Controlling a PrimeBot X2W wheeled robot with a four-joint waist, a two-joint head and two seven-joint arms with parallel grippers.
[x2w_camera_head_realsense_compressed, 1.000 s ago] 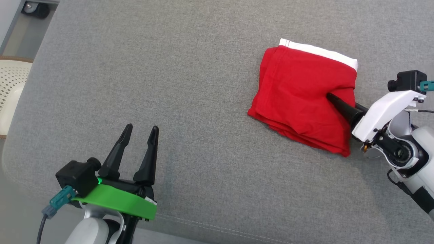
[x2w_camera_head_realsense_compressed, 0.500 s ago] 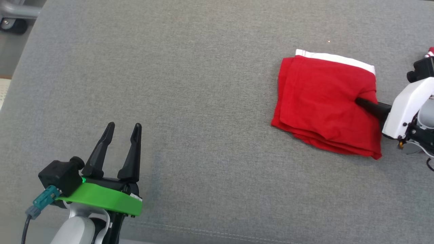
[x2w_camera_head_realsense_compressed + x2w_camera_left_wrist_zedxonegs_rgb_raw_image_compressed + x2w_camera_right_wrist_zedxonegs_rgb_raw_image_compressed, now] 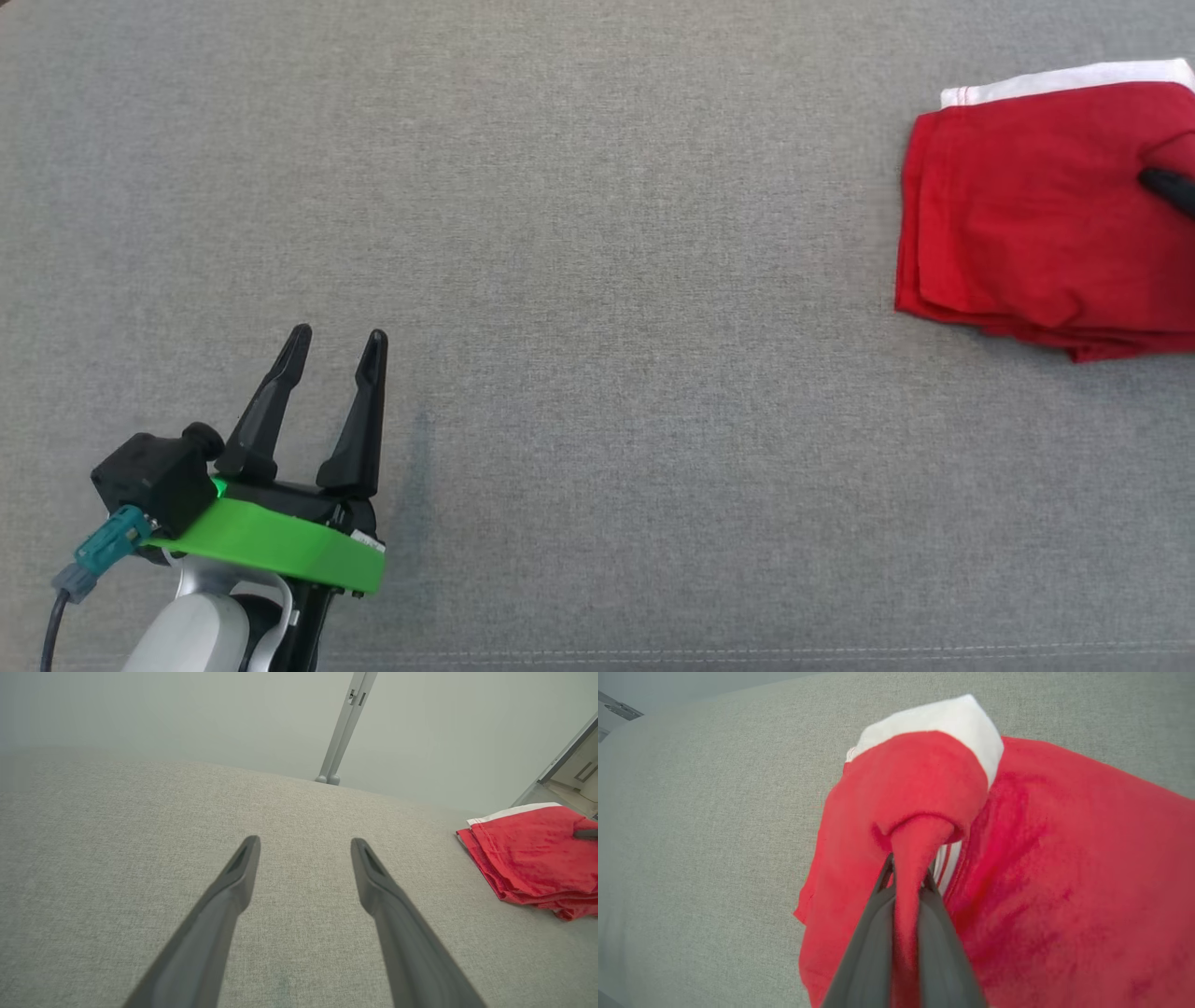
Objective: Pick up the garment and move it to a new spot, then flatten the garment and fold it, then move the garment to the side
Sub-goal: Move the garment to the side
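Note:
The garment [image 3: 1036, 205] is a folded red cloth with a white band, lying at the far right of the grey cushion [image 3: 597, 233]. In the right wrist view my right gripper [image 3: 908, 872] is shut on a pinched ridge of the garment [image 3: 1041, 868], red cloth squeezed between its two dark fingers. One dark fingertip [image 3: 1167, 185] pokes into the head view at the right edge, on the cloth. My left gripper [image 3: 334, 338] stands open at the lower left, nothing between its fingers. The left wrist view has the garment [image 3: 532, 858] off to the right of the left gripper [image 3: 303, 844].
The grey fabric cushion spreads across the whole head view, with a stitched seam [image 3: 747, 649] along its near edge. Beyond the cushion's far edge stands a grey metal leg [image 3: 343, 728] against a pale wall.
The right gripper has shut on the garment. The right gripper has dragged the garment right, so the garment and one right fingertip now sit at the frame's right edge. The left gripper stays open.

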